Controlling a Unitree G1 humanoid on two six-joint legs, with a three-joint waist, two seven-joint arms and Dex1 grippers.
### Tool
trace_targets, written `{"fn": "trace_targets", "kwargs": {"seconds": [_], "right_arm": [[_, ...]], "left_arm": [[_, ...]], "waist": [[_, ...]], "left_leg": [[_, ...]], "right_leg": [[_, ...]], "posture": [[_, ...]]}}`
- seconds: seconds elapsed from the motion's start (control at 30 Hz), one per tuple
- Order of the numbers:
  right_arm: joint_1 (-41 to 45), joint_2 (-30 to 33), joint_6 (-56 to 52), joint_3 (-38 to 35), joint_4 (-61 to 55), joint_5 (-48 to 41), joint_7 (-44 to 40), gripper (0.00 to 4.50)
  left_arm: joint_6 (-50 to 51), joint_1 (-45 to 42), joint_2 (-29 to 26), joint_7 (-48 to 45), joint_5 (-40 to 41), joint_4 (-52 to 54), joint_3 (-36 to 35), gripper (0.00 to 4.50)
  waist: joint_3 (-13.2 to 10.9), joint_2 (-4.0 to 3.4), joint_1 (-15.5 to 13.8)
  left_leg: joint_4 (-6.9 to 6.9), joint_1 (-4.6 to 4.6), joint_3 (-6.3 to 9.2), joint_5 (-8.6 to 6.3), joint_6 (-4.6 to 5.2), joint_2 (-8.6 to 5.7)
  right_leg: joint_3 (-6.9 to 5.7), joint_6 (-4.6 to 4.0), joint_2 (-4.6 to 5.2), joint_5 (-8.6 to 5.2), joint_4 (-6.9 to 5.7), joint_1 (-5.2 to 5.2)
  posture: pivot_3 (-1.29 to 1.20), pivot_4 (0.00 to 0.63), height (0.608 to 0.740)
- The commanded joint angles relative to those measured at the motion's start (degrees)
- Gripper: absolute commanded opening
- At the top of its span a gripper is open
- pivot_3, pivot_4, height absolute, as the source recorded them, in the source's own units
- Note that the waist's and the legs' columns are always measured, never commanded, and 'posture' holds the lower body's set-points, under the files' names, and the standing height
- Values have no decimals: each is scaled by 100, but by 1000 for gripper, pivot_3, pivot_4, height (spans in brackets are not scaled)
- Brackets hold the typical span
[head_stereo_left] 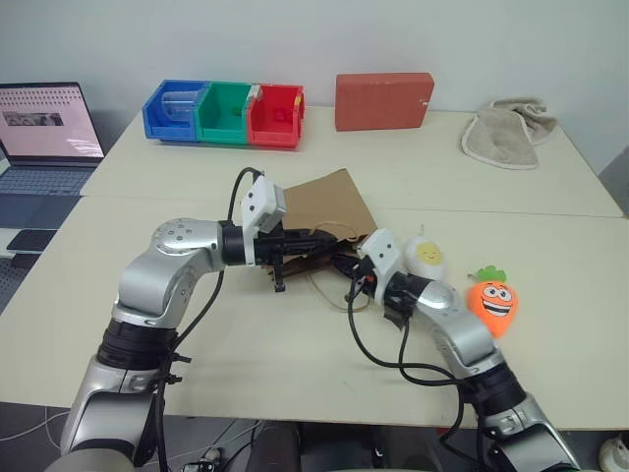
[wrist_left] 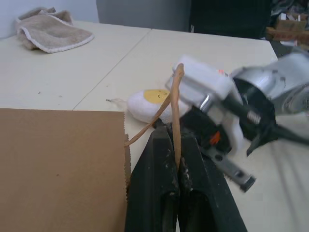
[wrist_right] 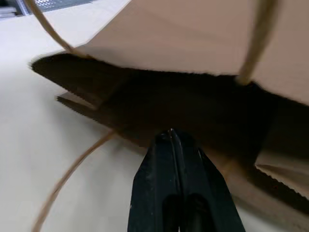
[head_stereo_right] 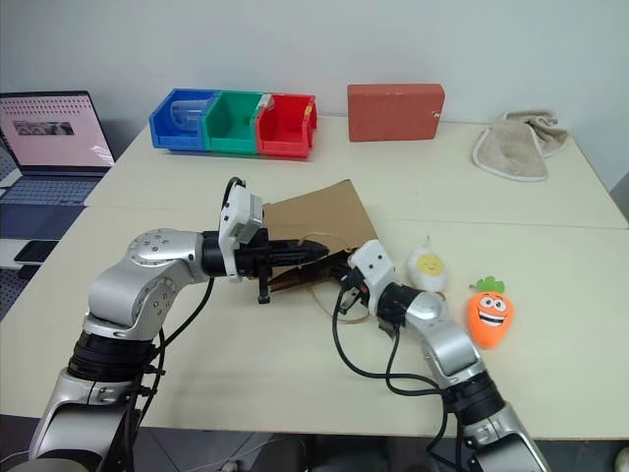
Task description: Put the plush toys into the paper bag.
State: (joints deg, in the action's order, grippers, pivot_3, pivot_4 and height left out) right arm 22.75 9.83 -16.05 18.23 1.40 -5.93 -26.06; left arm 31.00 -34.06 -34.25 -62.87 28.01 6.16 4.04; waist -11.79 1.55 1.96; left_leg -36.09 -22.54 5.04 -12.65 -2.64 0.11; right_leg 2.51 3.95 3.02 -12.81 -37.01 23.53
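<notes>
A: Bag-opening step? Left gripper [wrist_left: 176, 166] is pinched on the paper bag [head_stereo_left: 329, 208] handle [wrist_left: 176, 116], mid-frame.

B: Yep. Right gripper [wrist_right: 171, 137] is closed at the mouth's lower edge; egg plush [head_stereo_left: 428, 256] and carrot plush [head_stereo_left: 493, 300] wait at right. Next: spread it wide.

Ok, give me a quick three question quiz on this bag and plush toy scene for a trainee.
1. True or false: the egg toy and the carrot toy are already inside the paper bag.
2. What is the left gripper shut on? A) the towel B) a bag handle C) the red block
3. Fill in: the right gripper is at the bag's open ____.

Key: 1 false, both lie on the table; 2 B; 3 mouth.
</notes>
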Motion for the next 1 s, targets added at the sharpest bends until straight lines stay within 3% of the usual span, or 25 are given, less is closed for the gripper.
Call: {"fn": "trace_targets", "kwargs": {"seconds": [0.03, 0.23, 0.43, 1.0], "right_arm": [[145, -341, 705, -22, 451, 386, 514, 21], [297, -701, 1179, -118, 1291, 823, 1024, 21], [296, -902, 639, -212, 1510, 768, 975, 21], [324, -968, -38, -368, 1333, 857, 961, 21]], "left_arm": [[142, -161, -10, 100, 211, 153, -238, 0], [586, -313, 53, 317, 607, 208, -466, 0], [919, -549, 89, 514, 950, 192, -698, 0], [-618, -2205, -399, 611, 112, -1195, -1114, 0]], "waist": [[0, 0, 4], [0, 0, 9], [1, 1, 50], [3, 5, 88]], "left_leg": [[0, 0, 0, 0, 0, 0], [0, 0, 1, 1, -1, 0], [0, 5, 2, 1, -1, 1], [3, 15, 4, 1, -2, 5]], "right_leg": [[0, 0, 0, 0, 0, 0], [0, -6, 0, 3, -1, 1], [1, -12, -1, 7, -4, -1], [1, -12, -9, 8, -1, -9]], "posture": [[0, 150, 740], [0, 150, 740], [0, 150, 740], [0, 150, 740]]}}
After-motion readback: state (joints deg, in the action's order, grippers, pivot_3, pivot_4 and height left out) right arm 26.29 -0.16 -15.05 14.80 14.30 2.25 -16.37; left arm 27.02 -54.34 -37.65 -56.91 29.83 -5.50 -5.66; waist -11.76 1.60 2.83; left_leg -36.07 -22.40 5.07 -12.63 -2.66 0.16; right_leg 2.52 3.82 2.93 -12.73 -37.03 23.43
